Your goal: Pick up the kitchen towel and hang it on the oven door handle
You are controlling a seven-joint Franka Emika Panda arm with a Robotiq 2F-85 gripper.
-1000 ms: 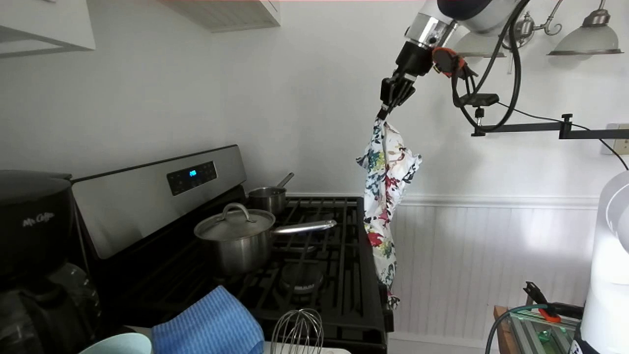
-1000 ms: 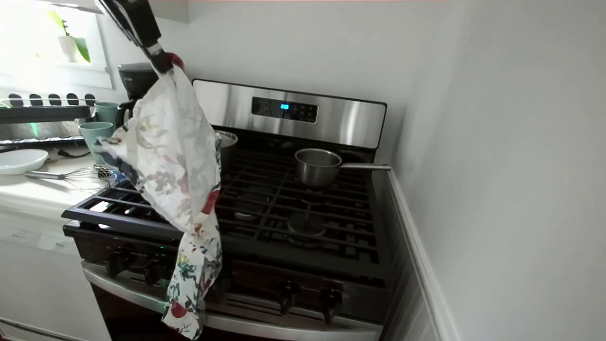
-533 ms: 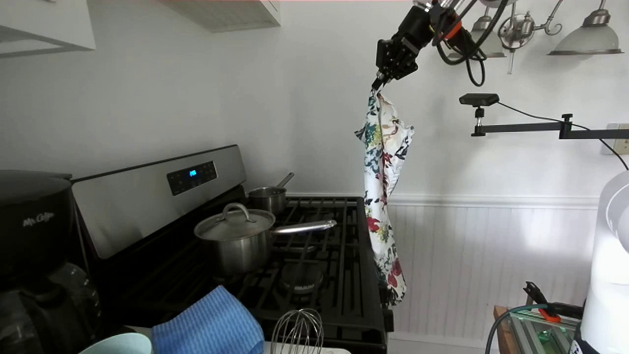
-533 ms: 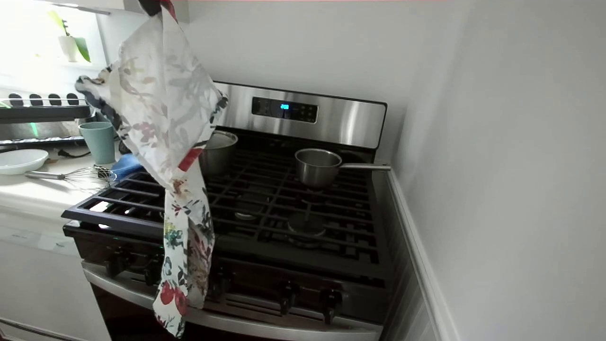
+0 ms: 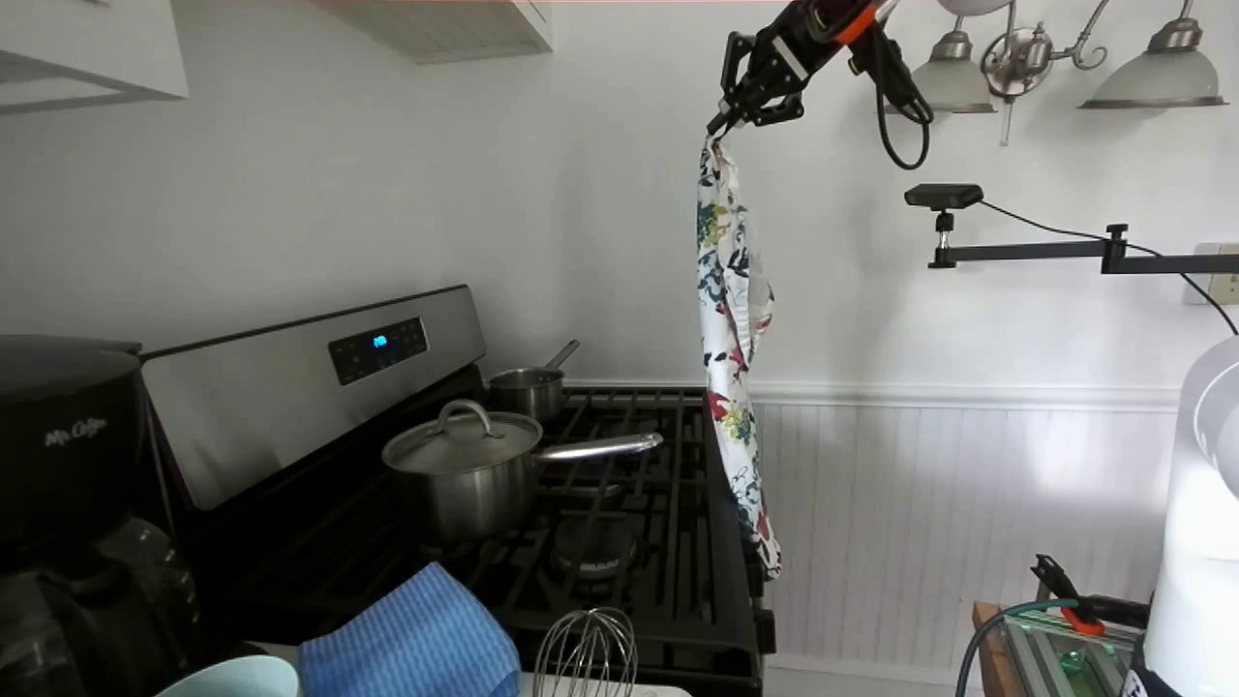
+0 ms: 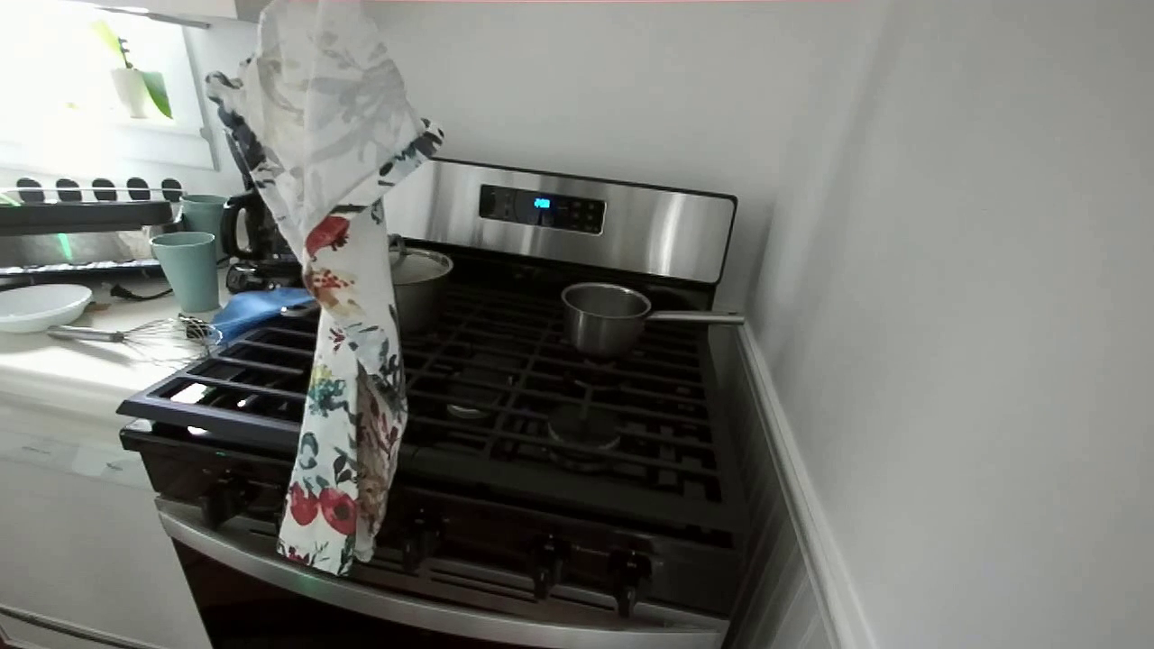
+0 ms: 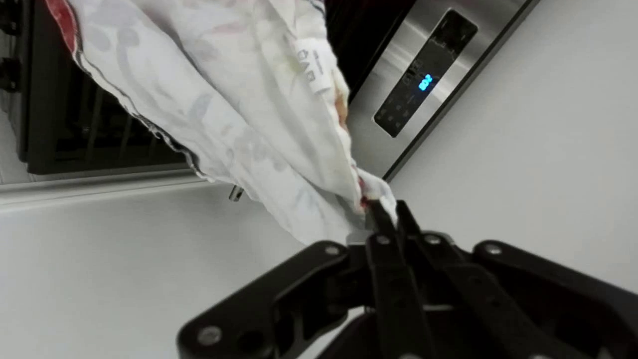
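The kitchen towel, white with a red, green and blue print, hangs in a long narrow bunch in front of the stove in both exterior views (image 5: 724,329) (image 6: 347,297). My gripper (image 5: 716,126) is high above the stove's front edge, shut on the towel's top end. In the wrist view, the fingertips (image 7: 394,205) pinch a fold of the towel (image 7: 239,109). The oven door handle (image 6: 469,620) is a curved silver bar below the knobs. The towel's lower end appears just over the handle in that view; whether they touch, I cannot tell. The gripper is outside that view.
A lidded pot (image 5: 474,484) stands on the stovetop, its long handle pointing forward. A small pot (image 6: 606,320) stands at the back, near the wall. A blue ribbed cloth (image 5: 416,629) and a whisk (image 5: 587,649) lie beside the stove. A camera on a bar (image 5: 944,196) stands nearby.
My gripper has risen and moved toward the stove's back panel, still holding the towel. The towel's lower end has risen from below the handle to about its upper edge.
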